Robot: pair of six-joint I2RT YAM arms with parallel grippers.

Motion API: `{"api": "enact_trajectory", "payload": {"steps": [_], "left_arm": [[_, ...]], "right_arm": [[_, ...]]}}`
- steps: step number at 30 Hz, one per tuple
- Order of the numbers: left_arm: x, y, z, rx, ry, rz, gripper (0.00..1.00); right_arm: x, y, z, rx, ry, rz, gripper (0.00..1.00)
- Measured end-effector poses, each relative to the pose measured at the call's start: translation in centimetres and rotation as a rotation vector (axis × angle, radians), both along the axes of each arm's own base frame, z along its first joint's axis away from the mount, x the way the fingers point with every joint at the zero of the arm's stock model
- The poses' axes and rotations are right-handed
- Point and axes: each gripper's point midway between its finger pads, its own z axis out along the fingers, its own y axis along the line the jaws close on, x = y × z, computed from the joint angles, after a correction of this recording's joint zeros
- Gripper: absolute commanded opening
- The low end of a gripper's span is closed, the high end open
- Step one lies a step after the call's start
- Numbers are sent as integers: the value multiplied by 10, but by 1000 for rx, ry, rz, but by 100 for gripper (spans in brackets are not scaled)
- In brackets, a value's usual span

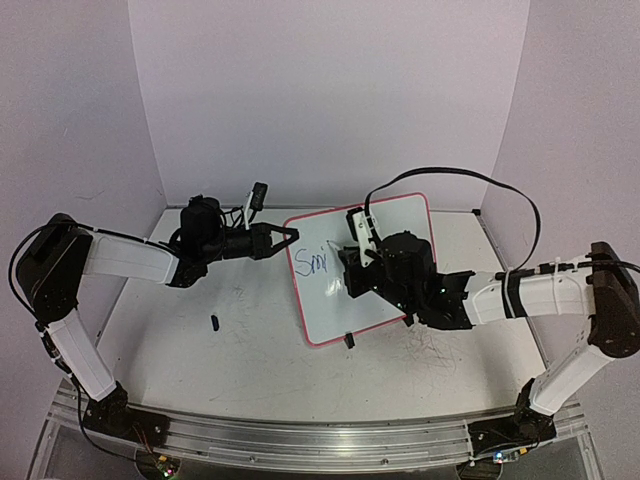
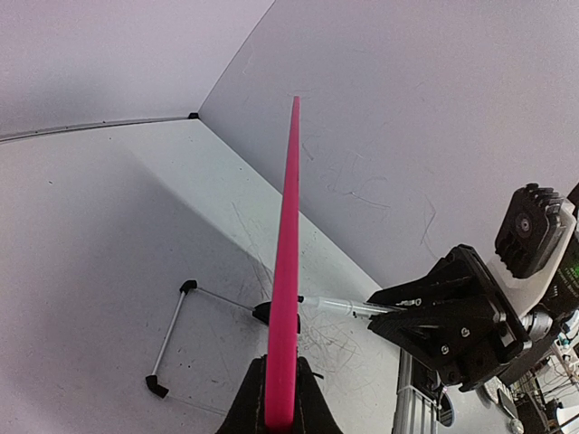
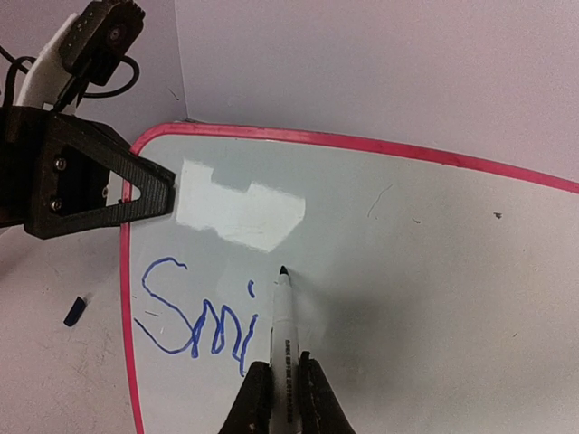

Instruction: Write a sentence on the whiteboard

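Note:
The whiteboard [image 1: 385,260] with a pink-red rim stands tilted at the table's middle. My left gripper [image 1: 288,238] is shut on its left rim; in the left wrist view [image 2: 280,407] the rim [image 2: 288,271] runs edge-on between the fingers. My right gripper [image 1: 352,262] is shut on a white marker [image 3: 282,334], its tip touching the board [image 3: 407,271]. Blue letters "Smi" [image 3: 194,321] are on the board's left part; they also show in the top view [image 1: 318,260]. The marker [image 2: 348,307] shows beside the rim in the left wrist view.
A small dark blue cap [image 1: 214,322] lies on the scuffed tabletop left of the board, also in the right wrist view [image 3: 75,311]. A black clip foot [image 1: 349,341] sits at the board's near edge. A wire stand [image 2: 172,339] shows behind the board. Walls close in behind.

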Motion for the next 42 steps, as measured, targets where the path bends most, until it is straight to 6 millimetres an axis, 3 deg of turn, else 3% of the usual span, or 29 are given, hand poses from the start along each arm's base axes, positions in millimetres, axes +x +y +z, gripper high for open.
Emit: {"api": "enact_trajectory", "payload": {"steps": [19,35,42], "left_arm": [[0,0,0,1,1,1,0],[0,0,0,0,0,0,0],[0,0,0,0,0,-1,0]], "right_arm": [[-9,-1,-16,16,36,6,0],[-28,-7,-41,-14,96,21,0],[-30,-12,-41,-19,103,6,0]]}}
